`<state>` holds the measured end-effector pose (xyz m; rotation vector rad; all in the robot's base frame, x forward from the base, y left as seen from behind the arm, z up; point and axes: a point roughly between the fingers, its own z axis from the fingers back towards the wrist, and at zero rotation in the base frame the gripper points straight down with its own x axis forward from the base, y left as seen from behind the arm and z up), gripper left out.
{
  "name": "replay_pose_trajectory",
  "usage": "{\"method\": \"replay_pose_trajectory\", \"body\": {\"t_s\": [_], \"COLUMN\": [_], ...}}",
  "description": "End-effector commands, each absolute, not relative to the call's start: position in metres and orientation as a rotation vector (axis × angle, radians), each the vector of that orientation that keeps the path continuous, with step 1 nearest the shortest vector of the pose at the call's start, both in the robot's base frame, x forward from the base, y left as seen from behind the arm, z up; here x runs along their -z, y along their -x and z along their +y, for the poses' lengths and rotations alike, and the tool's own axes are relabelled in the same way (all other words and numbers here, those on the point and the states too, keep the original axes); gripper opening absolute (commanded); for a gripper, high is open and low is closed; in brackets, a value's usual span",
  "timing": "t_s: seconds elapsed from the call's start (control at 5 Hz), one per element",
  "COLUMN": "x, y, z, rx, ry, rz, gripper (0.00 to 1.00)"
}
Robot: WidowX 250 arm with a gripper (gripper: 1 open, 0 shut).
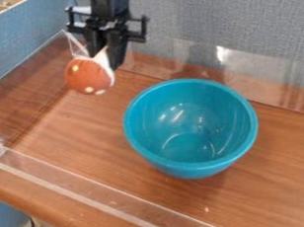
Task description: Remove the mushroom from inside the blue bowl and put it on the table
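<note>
The mushroom (90,74), orange-brown cap down and to the left with its cream stem angled up, hangs in the air above the table (76,121), left of the blue bowl (192,128). My gripper (103,58) points straight down from the black arm at the top and is shut on the mushroom's stem. The blue bowl sits on the wood at centre right with nothing inside it.
Low clear acrylic walls (96,43) run along the table's back and left edges, and another strip (82,195) lines the front. A blue partition (16,32) stands at the far left. Bare wood lies below and left of the mushroom.
</note>
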<state>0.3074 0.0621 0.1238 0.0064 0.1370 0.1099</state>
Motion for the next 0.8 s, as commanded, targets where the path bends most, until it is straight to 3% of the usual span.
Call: {"method": "replay_pose_trajectory", "body": {"t_s": [0.0,0.6], "x": [-0.126,-0.091], "y": [-0.313,-0.321], "z": [0.065,0.059], "rx": [-0.157,-0.132], "ry": [-0.028,-0.055], "rz": [0.11,0.164], "gripper": [0.0,0.0]}}
